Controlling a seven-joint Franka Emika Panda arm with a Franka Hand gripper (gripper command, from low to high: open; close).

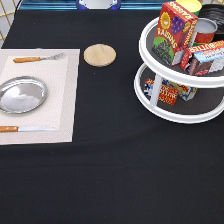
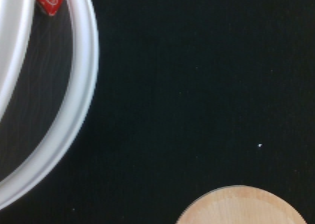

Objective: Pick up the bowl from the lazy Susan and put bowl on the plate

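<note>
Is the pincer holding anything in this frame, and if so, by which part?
It cannot be told: the exterior view does not show the pincer. The plate lies bare on its mat, and no bowl is visible on the lazy Susan.

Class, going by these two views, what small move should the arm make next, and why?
Probably a shift toward the lazy Susan's upper tier, to look for the bowl. The pincer is outside the exterior view. The wrist view shows the turntable's white rim and the edge of the wooden disc. The plate lies bare, and the bowl cannot be made out among the boxes.
</note>
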